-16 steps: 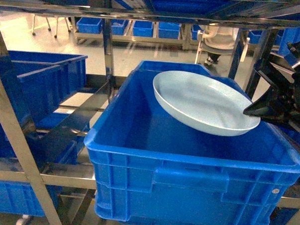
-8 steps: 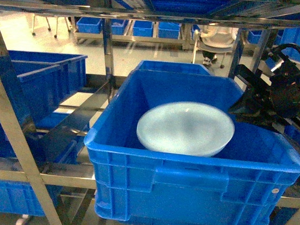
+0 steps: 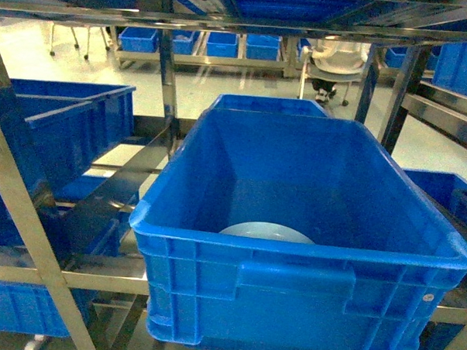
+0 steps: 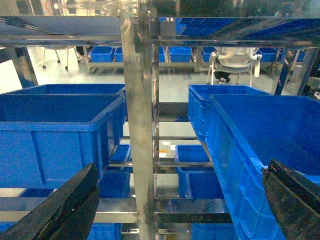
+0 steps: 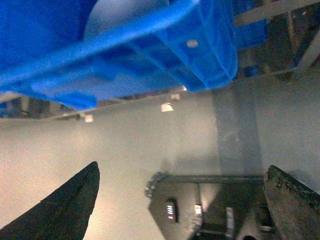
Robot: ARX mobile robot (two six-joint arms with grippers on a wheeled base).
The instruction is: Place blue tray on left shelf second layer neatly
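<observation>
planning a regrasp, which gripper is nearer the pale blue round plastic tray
Probably right: right gripper is just outside the deep blue plastic crate holding the tray; left gripper faces the steel post beside it.

No text, label, brand or number could be read in any view. The small round mark on the front crate (image 3: 428, 297) and the pale tags on the floor (image 5: 166, 106) under it were too blurred to make out.

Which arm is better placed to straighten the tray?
Probably right: the right gripper, open, sits close by the crate holding the blue tray; the left gripper, also open, faces a shelf post.
</observation>
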